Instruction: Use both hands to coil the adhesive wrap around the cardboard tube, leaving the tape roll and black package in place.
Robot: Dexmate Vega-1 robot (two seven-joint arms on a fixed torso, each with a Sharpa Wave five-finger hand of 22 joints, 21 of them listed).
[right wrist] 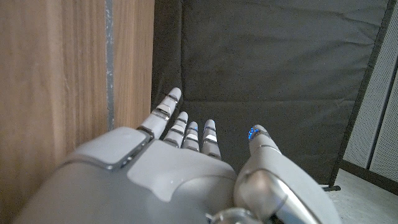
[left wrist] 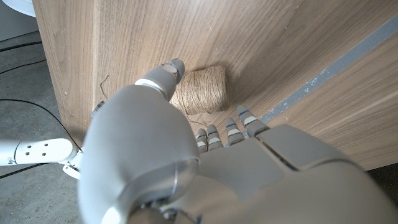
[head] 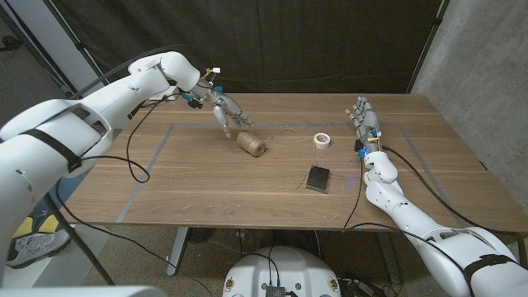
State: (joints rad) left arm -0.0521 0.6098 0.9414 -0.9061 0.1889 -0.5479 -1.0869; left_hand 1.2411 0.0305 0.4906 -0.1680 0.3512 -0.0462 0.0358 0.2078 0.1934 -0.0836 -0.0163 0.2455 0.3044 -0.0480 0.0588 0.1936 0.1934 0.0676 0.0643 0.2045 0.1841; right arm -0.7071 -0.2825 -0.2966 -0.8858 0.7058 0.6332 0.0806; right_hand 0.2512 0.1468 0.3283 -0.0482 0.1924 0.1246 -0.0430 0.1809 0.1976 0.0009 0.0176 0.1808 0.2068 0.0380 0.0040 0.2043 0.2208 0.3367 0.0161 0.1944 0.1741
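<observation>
The left hand (head: 224, 110) hovers above the wooden counter (head: 206, 177) toward its far left part, fingers spread and pointing down, holding nothing. Just beside its fingertips lies a roll of brown twine (head: 252, 143) on its side; in the left wrist view the same twine roll (left wrist: 200, 91) sits just past the thumb, apart from it. A thin strand (head: 289, 132) trails from the roll toward a small white tape roll (head: 322, 140). Nearer the front edge rests a black package (head: 318, 177). At the right, the right hand (head: 365, 124) hovers edge-down above the counter, fingers straight and close together, empty.
</observation>
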